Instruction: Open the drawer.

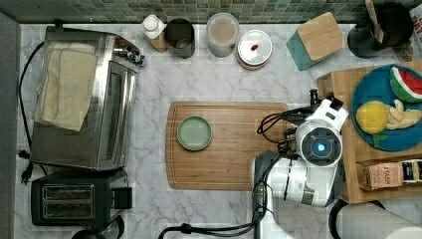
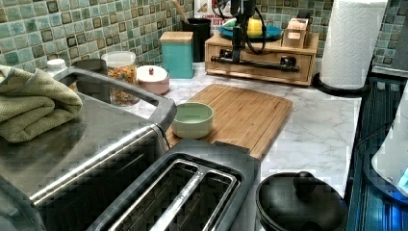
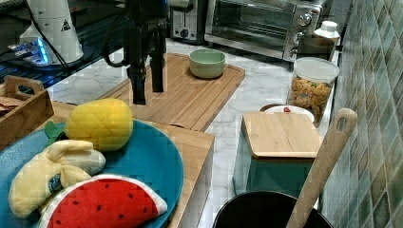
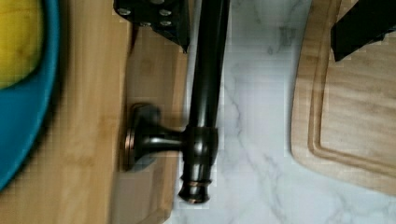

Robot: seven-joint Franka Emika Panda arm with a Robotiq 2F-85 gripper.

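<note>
Right side of the top view: the arm [image 1: 318, 147] reaches over the near edge of a wooden box [image 1: 348, 164] at the frame's right.
Top view, box top: a blue plate [image 1: 370, 89] with toy fruit rests on it, upper right.
Top view, centre: a cutting board [image 1: 234, 149] lies on the marble counter [image 1: 224, 74], with a green bowl [image 1: 194, 133] on its left part.
Top view, upper right: a teal box [image 1: 316, 40] stands by the tiled wall.

Left view, drawer: the drawer [image 2: 269, 70] sits in the front of the wooden box, upper centre of the frame, and its front looks level with the box.
Left view, handle: a long black handle [image 2: 262, 62] runs across the drawer front.
Left view, hand: the gripper [image 2: 235, 54] comes straight down onto the handle near its left end.
Left view, far right: a paper towel roll [image 2: 349, 43] stands just beside the box.

Right view, hand: the gripper [image 3: 148, 95] hangs in the upper left, its two fingers [image 3: 139, 90] set apart, with the cutting board and bowl behind.
Right view, foreground: the plate holds a yellow toy, a banana and a watermelon slice.

Wrist view, hand: the fingers [image 4: 154, 16] are spread wide, one on the drawer side of the handle [image 4: 208, 70] and one over the cutting board, so the bar lies between them ungripped.
Wrist view, drawer: its wooden front [image 4: 154, 84] carries the handle's round mount, with the plate's rim beside it.
</note>
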